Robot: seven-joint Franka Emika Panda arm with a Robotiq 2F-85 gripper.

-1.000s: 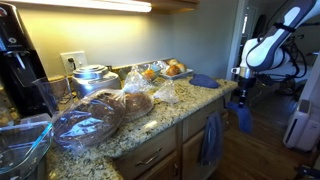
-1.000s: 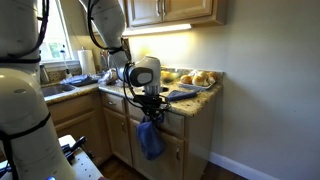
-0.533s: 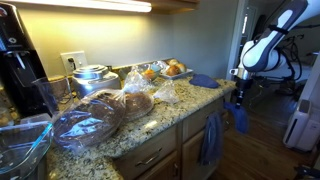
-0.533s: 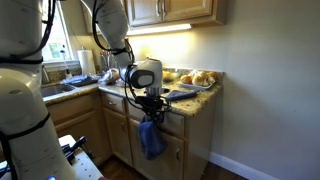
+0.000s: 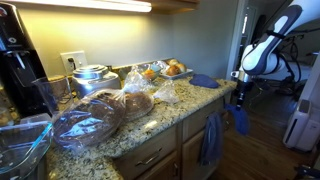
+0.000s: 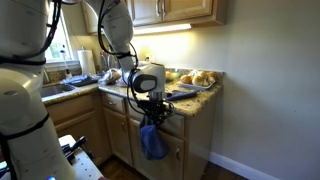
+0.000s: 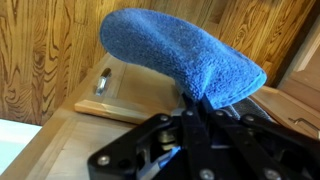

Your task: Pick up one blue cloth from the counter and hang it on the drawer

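Blue terry covers the upper middle of the wrist view. The cloth (image 7: 180,55) arcs from 10 o'clock down to 4 o'clock, and its lower end is pinched in the gripper (image 7: 192,128). The jaws are closed tight on the fabric, with no gap showing between them. Behind the cloth is a honey-wood cabinet (image 7: 40,50), with a metal handle (image 7: 102,80) at 9 o'clock of the cloth.

In an exterior view the gripper (image 5: 240,93) sits at 3 o'clock of the frame, beyond the end of the counter (image 5: 190,103). The cloth (image 5: 241,120) hangs limp at 6 o'clock of the gripper, off the counter and apart from it. A hung cloth (image 5: 210,140) drapes over a drawer front just below the counter's end, at 9 o'clock of the held one. A 3rd cloth (image 5: 204,80) lies on the counter near that end, beside the rolls (image 5: 172,69). Bagged bread (image 5: 130,103) sits nearer the frame's middle.

In an exterior view the gripper (image 6: 150,112) points down in front of the cabinets, with the cloth (image 6: 153,143) bunched at 6 o'clock of it. Whether the cloth touches the cabinet front cannot be told.
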